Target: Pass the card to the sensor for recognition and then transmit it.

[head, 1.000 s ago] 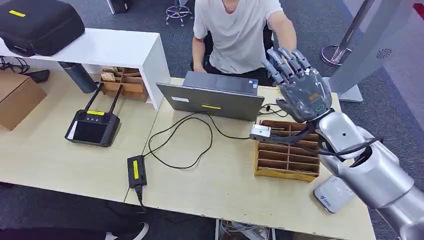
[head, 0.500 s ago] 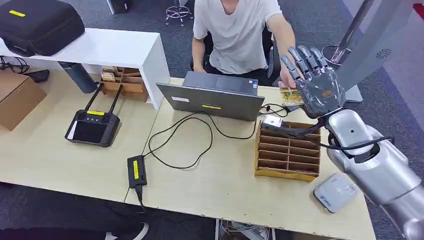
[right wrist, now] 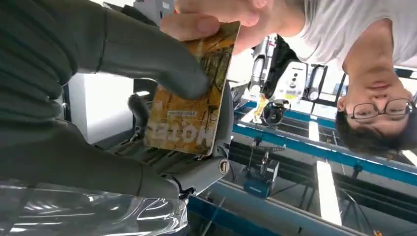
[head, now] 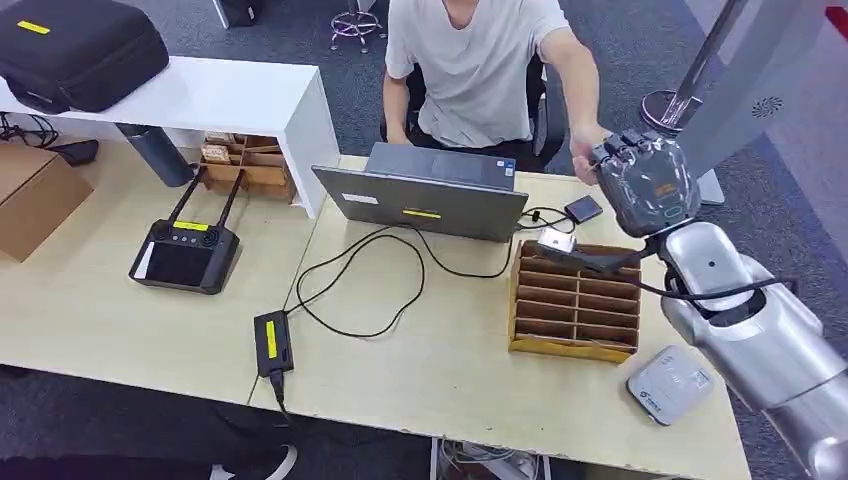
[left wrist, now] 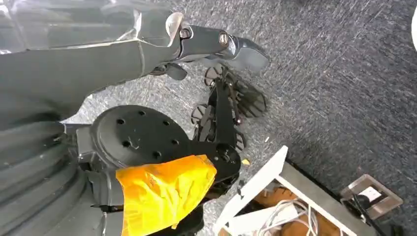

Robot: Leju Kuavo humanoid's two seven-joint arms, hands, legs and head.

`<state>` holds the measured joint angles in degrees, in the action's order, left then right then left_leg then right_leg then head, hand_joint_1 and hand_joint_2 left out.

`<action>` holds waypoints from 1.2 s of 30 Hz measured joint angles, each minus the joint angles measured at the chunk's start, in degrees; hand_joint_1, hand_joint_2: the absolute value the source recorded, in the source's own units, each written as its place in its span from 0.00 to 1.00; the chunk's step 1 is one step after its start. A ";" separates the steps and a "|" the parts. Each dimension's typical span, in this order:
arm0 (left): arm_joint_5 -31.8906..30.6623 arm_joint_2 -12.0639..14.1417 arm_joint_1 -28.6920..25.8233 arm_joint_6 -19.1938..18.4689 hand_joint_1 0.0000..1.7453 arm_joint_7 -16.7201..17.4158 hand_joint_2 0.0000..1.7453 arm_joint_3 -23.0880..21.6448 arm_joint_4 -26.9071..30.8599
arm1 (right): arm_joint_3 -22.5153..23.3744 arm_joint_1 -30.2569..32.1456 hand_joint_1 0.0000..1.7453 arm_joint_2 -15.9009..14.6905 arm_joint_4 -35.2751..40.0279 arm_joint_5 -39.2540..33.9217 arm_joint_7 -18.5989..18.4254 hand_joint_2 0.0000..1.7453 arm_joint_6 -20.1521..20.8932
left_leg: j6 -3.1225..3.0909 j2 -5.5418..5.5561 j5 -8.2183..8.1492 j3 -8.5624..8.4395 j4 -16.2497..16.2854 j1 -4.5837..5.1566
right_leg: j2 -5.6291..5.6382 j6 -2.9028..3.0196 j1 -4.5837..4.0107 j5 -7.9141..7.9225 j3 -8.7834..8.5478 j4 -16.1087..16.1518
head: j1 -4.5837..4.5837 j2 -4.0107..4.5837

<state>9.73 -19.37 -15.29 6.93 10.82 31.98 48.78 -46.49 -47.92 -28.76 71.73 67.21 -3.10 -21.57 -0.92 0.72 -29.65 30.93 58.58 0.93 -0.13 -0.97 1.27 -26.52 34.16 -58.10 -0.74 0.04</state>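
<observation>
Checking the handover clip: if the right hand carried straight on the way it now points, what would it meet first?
Most likely the person's hand, which pinches the same card that the right hand holds. They look almost in contact, though depth is hard to judge.

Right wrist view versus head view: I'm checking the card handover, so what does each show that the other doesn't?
The right wrist view alone shows the card, yellow-brown, pinched under the right hand's thumb against its fingers, with a person's fingers also on its far end. The head view alone shows the table, the laptop, the slotted wooden box and the white sensor by the robot's forearm. Both show the right hand raised toward the seated person.
</observation>
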 joint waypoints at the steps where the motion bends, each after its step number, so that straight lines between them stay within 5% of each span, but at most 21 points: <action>1: 0.26 -0.02 -0.05 0.22 0.00 0.07 1.00 0.00 0.00 | 0.04 0.02 1.00 0.00 -0.11 0.09 0.20 1.00 0.02 | 0.00 0.00 0.00 0.00 0.00 0.00 | 0.00 0.00 0.00 0.00 0.00 0.00 | 0.00 0.00; 27: 4.26 -0.26 -1.04 2.64 0.00 1.27 1.00 -2.05 0.98 | 1.05 0.62 1.00 -0.04 -1.16 1.23 -0.29 1.00 1.55 | 0.00 -0.02 0.00 -0.01 0.01 0.01 | 0.02 0.00 0.00 0.00 0.01 0.00 | 0.00 0.00; 31: 6.19 -0.35 -1.61 3.54 0.00 2.34 1.00 -2.73 1.75 | 1.55 0.51 1.00 -0.88 -1.09 1.11 -2.21 1.00 7.35 | 0.00 0.03 0.00 -0.01 0.02 0.01 | -0.02 0.00 0.00 0.00 0.00 0.01 | 0.00 0.00; 36: 10.08 -0.72 -3.22 5.86 0.00 3.54 1.00 -4.94 3.98 | 1.88 0.17 1.00 -5.75 1.07 -1.97 -3.67 1.00 18.32 | -0.07 0.04 -0.05 0.02 0.09 0.03 | -0.05 -0.01 0.01 0.00 0.01 0.03 | -0.02 0.00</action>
<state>19.81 -20.09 -18.51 12.79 14.36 27.03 52.76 -44.61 -47.75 -34.52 72.81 65.24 -6.78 -3.25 -0.99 0.76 -29.70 30.95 58.66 0.96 -0.18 -0.98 1.28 -26.52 34.17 -58.07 -0.77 0.04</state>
